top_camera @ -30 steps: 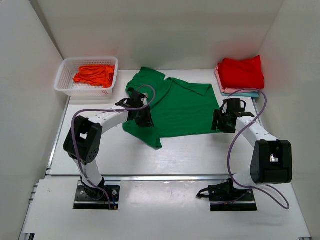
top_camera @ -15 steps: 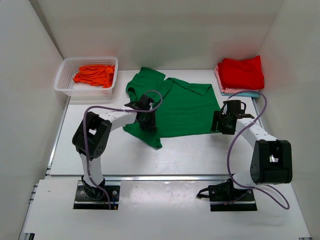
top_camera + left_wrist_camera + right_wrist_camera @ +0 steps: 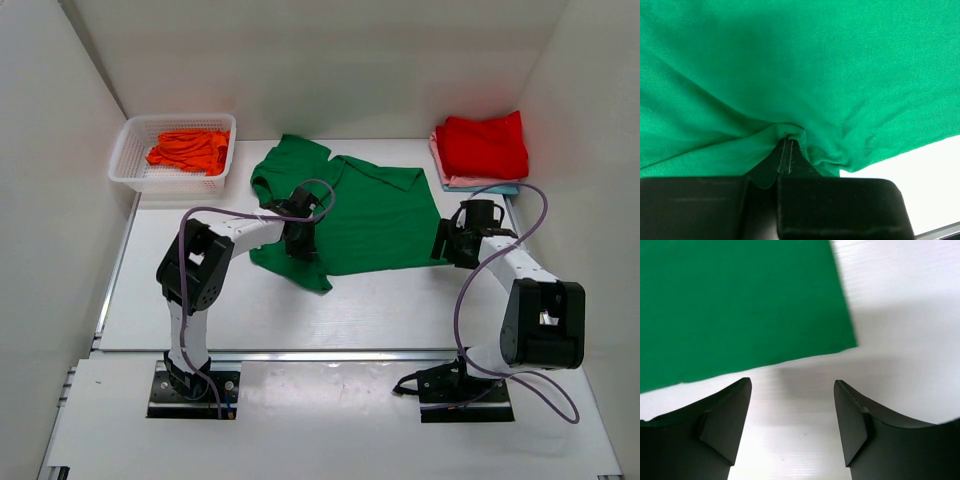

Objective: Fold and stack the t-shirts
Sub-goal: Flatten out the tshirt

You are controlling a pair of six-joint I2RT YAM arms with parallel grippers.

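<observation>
Where the white plastic lattice basket sits at the upper left, a crumpled orange t-shirt fills it. Right of it, the left gripper is clamped tight on a stitched hem of the green t-shirt, and the soft knit puckers into folds around it. A second ago those jaws stood partly apart and the arm reached less far right. The shirt lies spread mid-frame on the smooth white table, its lower left corner doubled over. Just off its straight right edge, the right gripper hangs well open and empty, shifted slightly rightward. At the upper right, a folded red t-shirt tops a pink t-shirt and a teal t-shirt.
</observation>
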